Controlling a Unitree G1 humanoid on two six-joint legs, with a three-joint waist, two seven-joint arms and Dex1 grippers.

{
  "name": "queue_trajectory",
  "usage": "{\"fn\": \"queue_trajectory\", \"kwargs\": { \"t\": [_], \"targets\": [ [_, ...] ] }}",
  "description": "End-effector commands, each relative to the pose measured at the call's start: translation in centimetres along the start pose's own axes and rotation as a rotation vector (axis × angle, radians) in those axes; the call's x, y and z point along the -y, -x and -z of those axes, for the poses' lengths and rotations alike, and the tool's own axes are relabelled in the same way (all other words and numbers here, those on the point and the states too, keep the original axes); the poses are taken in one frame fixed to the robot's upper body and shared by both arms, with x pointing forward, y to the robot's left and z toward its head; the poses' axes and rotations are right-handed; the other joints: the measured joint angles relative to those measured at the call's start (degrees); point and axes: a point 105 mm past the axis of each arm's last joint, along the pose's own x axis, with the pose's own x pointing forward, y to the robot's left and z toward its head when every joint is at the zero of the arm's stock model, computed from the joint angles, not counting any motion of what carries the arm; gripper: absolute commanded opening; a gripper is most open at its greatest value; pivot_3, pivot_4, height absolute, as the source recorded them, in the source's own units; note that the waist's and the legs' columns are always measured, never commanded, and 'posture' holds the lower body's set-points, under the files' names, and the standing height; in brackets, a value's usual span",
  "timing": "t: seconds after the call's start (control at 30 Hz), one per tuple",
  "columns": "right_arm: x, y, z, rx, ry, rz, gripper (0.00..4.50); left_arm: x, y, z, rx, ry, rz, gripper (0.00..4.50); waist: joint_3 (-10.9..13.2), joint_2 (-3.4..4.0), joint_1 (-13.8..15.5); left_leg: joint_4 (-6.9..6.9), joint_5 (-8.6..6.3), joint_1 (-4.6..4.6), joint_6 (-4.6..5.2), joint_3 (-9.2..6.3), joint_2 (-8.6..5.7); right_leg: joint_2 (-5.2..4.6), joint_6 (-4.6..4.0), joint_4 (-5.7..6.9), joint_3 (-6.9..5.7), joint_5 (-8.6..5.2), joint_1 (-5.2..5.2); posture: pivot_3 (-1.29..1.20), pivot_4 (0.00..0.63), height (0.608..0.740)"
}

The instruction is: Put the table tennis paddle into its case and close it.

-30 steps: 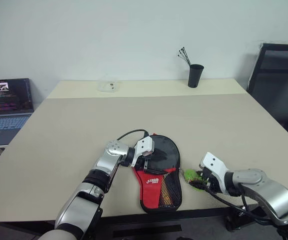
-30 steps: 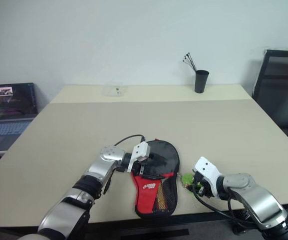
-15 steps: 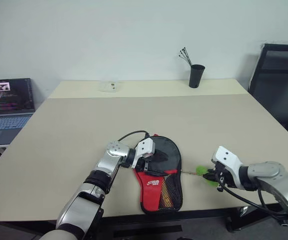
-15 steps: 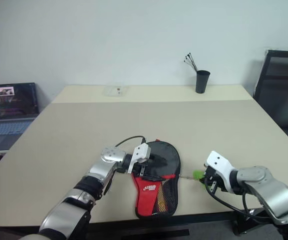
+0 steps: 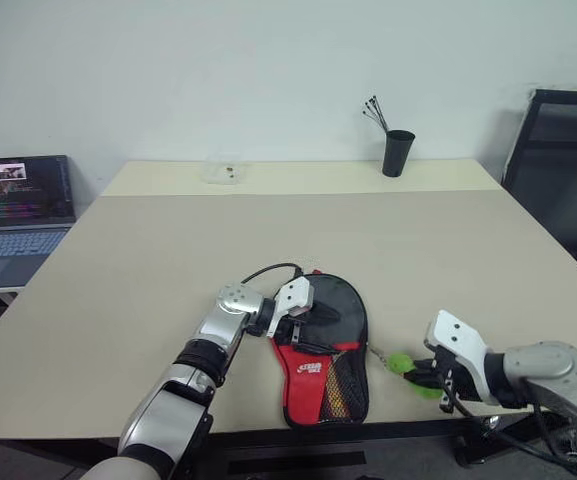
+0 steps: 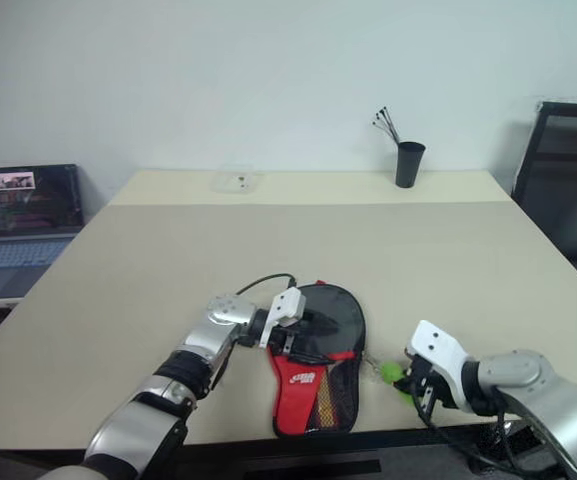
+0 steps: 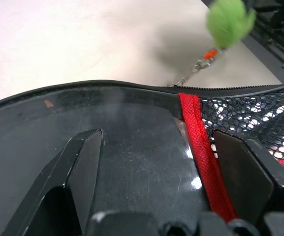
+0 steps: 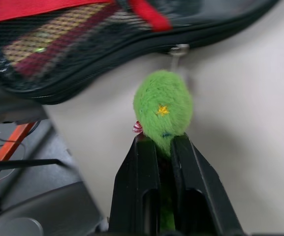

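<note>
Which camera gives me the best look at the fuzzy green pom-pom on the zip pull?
The right wrist view: the fuzzy green pom-pom is close and central, pinched between the right gripper's jaws. The left wrist view shows it at the frame edge. Both eye views show it small beside the black-and-red paddle case.

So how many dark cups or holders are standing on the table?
1: a black cup holding thin dark sticks, at the table's far edge toward the right. Nothing appears to hide another.

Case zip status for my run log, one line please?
right gripper: shut on green pom-pom | left gripper: open, on case | zip: unclear
</note>
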Motion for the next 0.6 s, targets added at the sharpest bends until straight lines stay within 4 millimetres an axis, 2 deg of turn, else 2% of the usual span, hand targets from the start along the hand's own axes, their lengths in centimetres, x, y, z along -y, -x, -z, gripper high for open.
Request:
{"fn": "queue_trajectory", "kwargs": {
  "t": [0.03, 0.2, 0.43, 0.6],
  "targets": [
    [-1.6, -0.1, -0.3, 0.01, 0.011, -0.047, 0.02, 2.4, -1.0, 3.1, -0.089, 0.088, 0.11, 3.87, 0.0, -0.01, 0.0, 0.0, 0.0, 0.0, 0.0, 0.0, -0.01, -0.01, 0.0, -0.01, 0.0, 0.0, 0.01, 0.0, 0.15, 0.74],
    [-2.7, -0.3, -0.4, 0.019, 0.006, -0.08, 0.02, 2.8, -1.3, 3.4, -0.096, 0.093, 0.125, 3.87, -0.1, -0.01, 0.0, -0.01, -0.01, 0.0, 0.01, -0.01, -0.01, -0.01, 0.0, -0.05, -0.01, 0.0, 0.03, 0.0, 0.15, 0.74],
    [-2.8, -1.6, -0.7, 0.034, -0.004, -0.079, 0.02, 3.2, -1.7, 3.9, -0.131, 0.086, 0.154, 3.87, -0.4, -0.02, 0.0, 0.0, -0.02, 0.02, 0.02, -0.03, -0.01, -0.01, 0.0, -0.06, -0.02, 0.0, 0.07, 0.0, 0.15, 0.74],
    [-2.9, -0.7, -0.3, 0.02, -0.021, -0.083, 0.02, 3.0, -2.3, 4.1, -0.152, 0.079, 0.157, 3.87, -0.5, 0.05, 0.1, -0.02, -0.05, 0.33, 0.07, -0.13, 0.0, -0.01, 0.0, -0.34, -0.16, 0.0, 0.54, 0.0, 0.15, 0.74]
  ]
}}
